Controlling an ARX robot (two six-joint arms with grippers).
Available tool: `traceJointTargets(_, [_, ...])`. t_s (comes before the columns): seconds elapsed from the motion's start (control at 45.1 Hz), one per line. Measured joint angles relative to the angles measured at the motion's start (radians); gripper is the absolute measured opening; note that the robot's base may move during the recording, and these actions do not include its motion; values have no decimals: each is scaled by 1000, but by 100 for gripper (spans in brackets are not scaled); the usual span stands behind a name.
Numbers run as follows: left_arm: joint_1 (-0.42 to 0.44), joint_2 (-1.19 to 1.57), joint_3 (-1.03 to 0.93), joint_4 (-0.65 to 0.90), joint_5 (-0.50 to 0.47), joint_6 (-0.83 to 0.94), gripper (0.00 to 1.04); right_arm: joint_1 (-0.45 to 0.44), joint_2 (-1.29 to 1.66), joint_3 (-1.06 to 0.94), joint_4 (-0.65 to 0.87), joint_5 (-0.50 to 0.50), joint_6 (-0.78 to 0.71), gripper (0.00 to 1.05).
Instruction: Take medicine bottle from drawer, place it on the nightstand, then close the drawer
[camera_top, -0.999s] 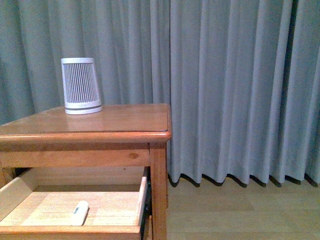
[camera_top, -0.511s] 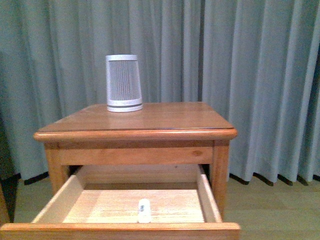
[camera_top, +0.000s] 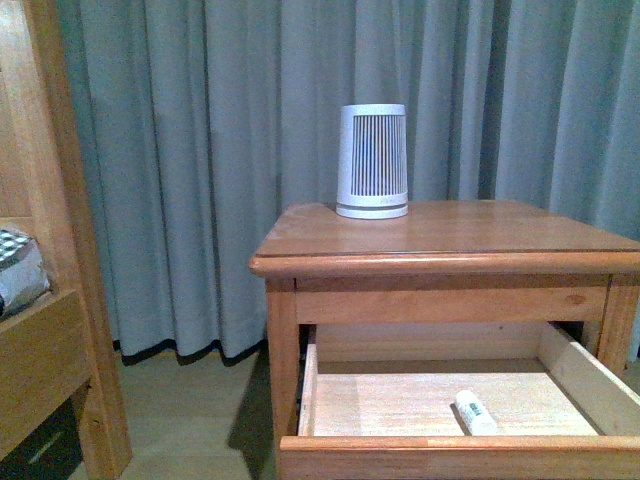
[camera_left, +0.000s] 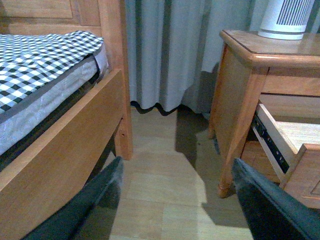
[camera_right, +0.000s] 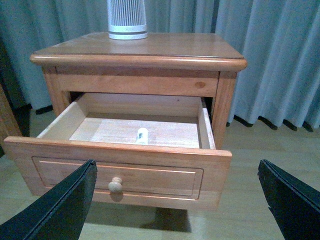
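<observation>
The nightstand (camera_top: 450, 235) stands in front of a grey curtain with its upper drawer (camera_top: 440, 456) pulled out. Inside, on the pale floor of the drawer, the small white medicine bottle (camera_top: 476, 412) lies on its side. In the right wrist view my right gripper (camera_right: 176, 165) is open, low before the drawer front (camera_right: 150, 170) and its round knob (camera_right: 115, 185), with the medicine bottle (camera_right: 142, 135) beyond it. My left gripper (camera_left: 177, 161) is open over bare floor between the bed and the nightstand (camera_left: 240, 100). Neither gripper shows in the front view.
A large white ribbed cylinder (camera_top: 372, 160) stands at the back of the nightstand top. A wooden bed frame (camera_top: 50, 300) with a checked cover (camera_left: 40, 55) stands to the left. Pale wood floor (camera_left: 165, 180) lies between the two.
The front view has swung left: the nightstand has slid from the picture's left to its right and the bed frame has come in. The bottle still lies in the open drawer.
</observation>
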Motion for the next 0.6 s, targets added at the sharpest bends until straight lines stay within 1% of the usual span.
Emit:
traceJointTargets(0.022, [0,0,0,0,0,0,75,9,4,-1,9,38,-3,98])
traceJointTargets(0.067, [0,0,0,0,1,0,82,59,37,0,71,191,-3,98])
traceJointTargets(0.111, [0,0,0,0,0,0,89,92,82,0,122,290,-3,98])
traceJointTargets(0.155, [0,0,0,0,1,0,96,103,162,3,190,365,-2,98])
traceJointTargets(0.178, [0,0,0,0,1,0,99,102,197,6,215,381,-1,98])
traceJointTargets(0.2, [0,0,0,0,1,1,100,101,244,13,246,395,0,98])
traceJointTargets(0.266, [0,0,0,0,1,0,98,86,491,85,406,403,0,98])
traceJointTargets(0.333, [0,0,0,0,1,0,98,80,702,188,512,401,-3,98])
traceJointTargets(0.355, [0,0,0,0,1,0,98,79,741,209,525,399,-3,98])
traceJointTargets(0.488, [0,0,0,0,1,0,98,71,1016,379,503,379,7,98])
traceJointTargets(0.599, [0,0,0,0,1,0,98,63,1239,533,422,364,36,98])
